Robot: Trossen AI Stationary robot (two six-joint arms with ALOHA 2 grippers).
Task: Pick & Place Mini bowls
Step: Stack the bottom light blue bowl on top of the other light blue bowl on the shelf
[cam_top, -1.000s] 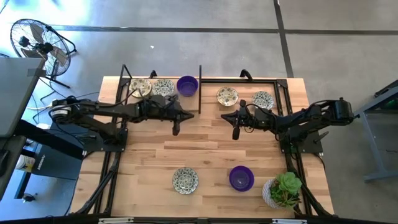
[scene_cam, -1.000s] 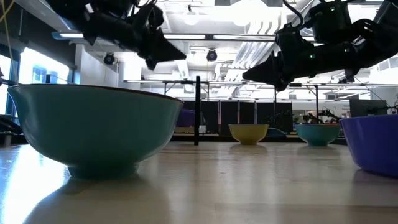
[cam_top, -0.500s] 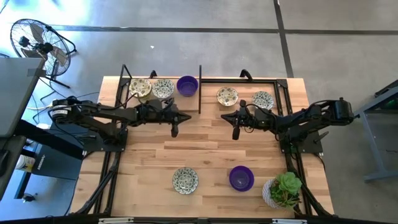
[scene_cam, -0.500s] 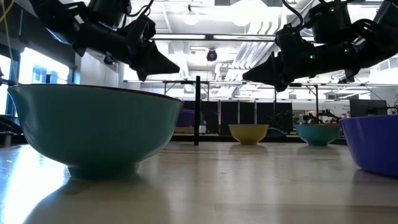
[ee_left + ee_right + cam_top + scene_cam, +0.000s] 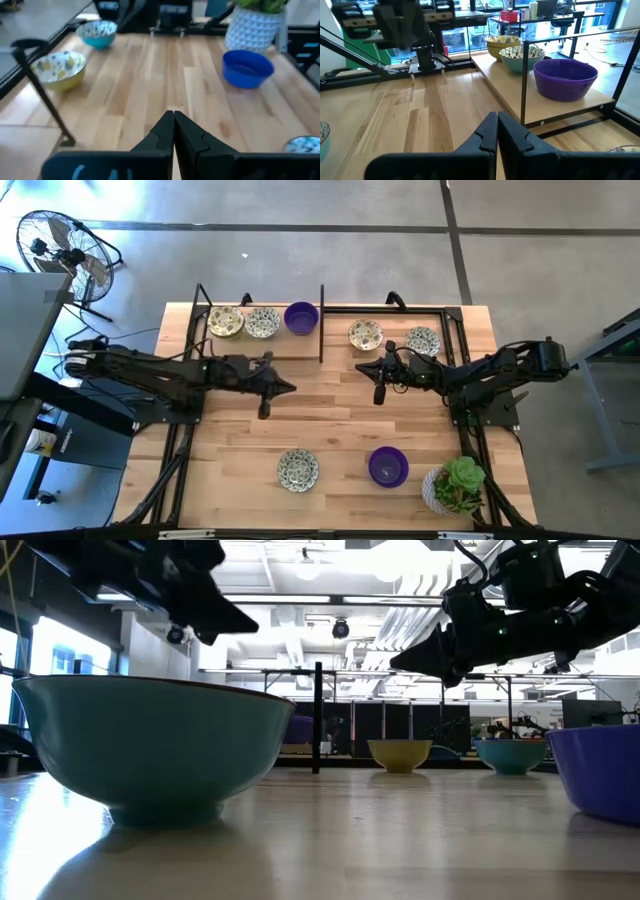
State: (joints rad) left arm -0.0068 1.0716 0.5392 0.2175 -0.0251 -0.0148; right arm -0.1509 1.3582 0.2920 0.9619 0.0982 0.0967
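In the high view, three bowls stand in a row on a raised shelf at the far left: two patterned bowls (image 5: 225, 321) (image 5: 262, 322) and a purple bowl (image 5: 301, 317). Two more patterned bowls (image 5: 365, 334) (image 5: 423, 340) rest at the far right. Near the front edge sit one patterned bowl (image 5: 298, 469) and one purple bowl (image 5: 388, 466). My left gripper (image 5: 288, 387) (image 5: 173, 120) hovers shut and empty over the table's middle left. My right gripper (image 5: 360, 367) (image 5: 497, 120) hovers shut and empty over the middle right, pointing left.
A green plant in a white pot (image 5: 455, 485) stands at the near right corner. A black post (image 5: 321, 320) and thin black frame rails (image 5: 524, 85) edge the shelf. Bare wood lies between the two grippers and the near bowls. A fan (image 5: 60, 250) stands on the floor.
My left gripper has drawn back from the far-left shelf, moving toward the table's left and near edges, staying shut and empty. The bowls have not moved.
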